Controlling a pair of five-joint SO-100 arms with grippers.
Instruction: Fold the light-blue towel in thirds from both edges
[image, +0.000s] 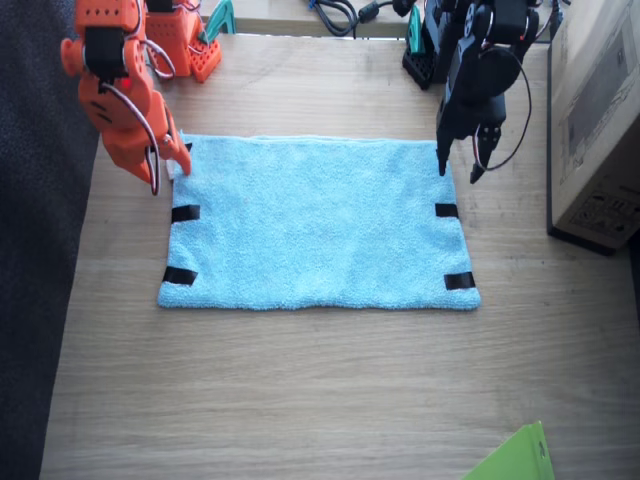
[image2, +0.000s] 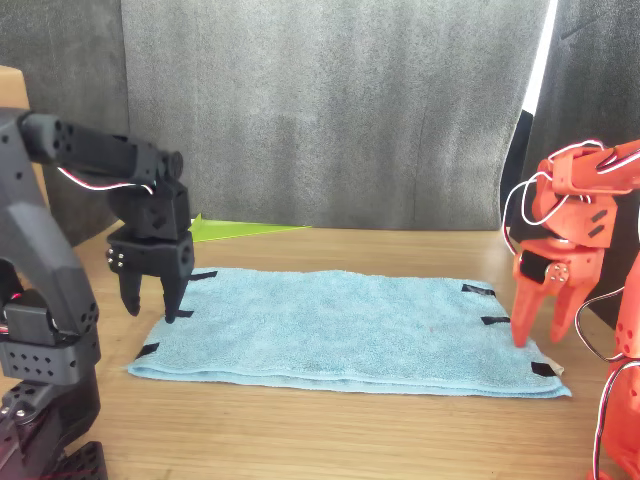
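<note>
My left claw (image: 458, 168) and right claw (image: 168, 168) hung part open, empty, over the towel's (image: 315, 225) far corners; soft, limp terry, I judged, best pinched at its taped edges (image: 185, 213).

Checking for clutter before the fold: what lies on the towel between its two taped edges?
Nothing: the light-blue towel lies flat and bare between its taped edges, as both views show.

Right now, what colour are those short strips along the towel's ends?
Black, against the light-blue towel. The strips show best in the fixed view.
</note>
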